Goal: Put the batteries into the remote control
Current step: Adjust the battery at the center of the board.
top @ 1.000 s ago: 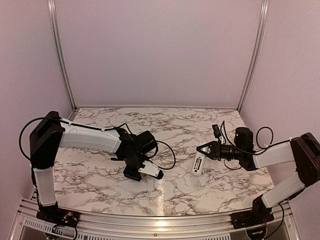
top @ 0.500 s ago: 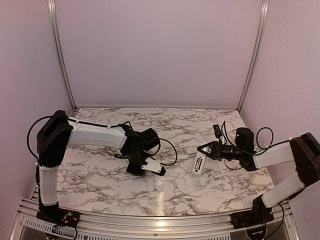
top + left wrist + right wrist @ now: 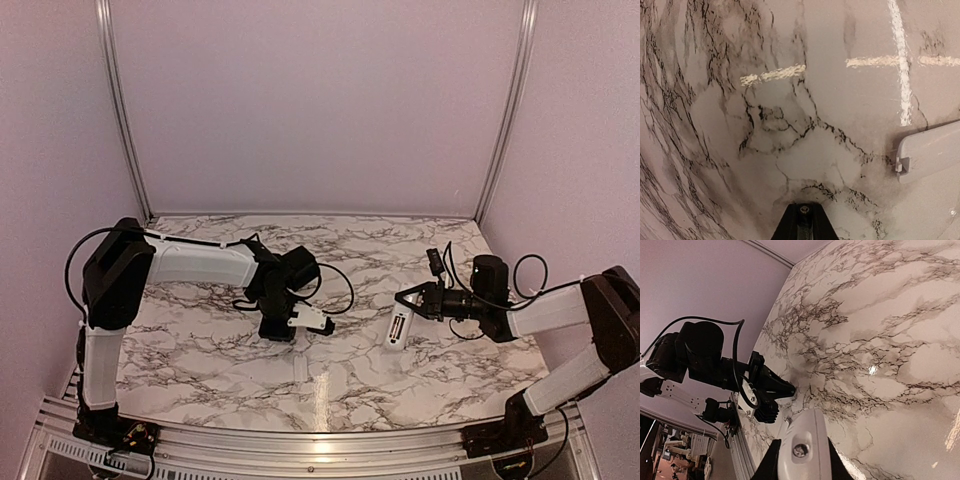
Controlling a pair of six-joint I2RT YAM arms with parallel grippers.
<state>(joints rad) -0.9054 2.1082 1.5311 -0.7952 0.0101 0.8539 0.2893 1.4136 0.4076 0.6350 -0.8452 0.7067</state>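
Observation:
My right gripper (image 3: 411, 301) is shut on one end of the remote control (image 3: 397, 330), a slim white bar that slants down toward the table. In the right wrist view the remote control's (image 3: 806, 432) rounded white end fills the gap between the black fingers of my right gripper (image 3: 801, 463). My left gripper (image 3: 305, 325) points down at the marble left of centre. Its tips (image 3: 802, 209) are drawn together right over the surface, and a small round metal spot shows between them. Batteries are visible in the remote's open compartment in the top view.
A flat grey-white cover piece (image 3: 932, 155) with a small clip lies on the table just right of the left gripper. White tape marks (image 3: 902, 60) cross the marble beyond it. The left gripper (image 3: 785, 387) stands to the left of the remote's end.
The left arm has swung a little toward the back of the table and its jaws have closed from wide open. The right arm and the remote have stayed put.

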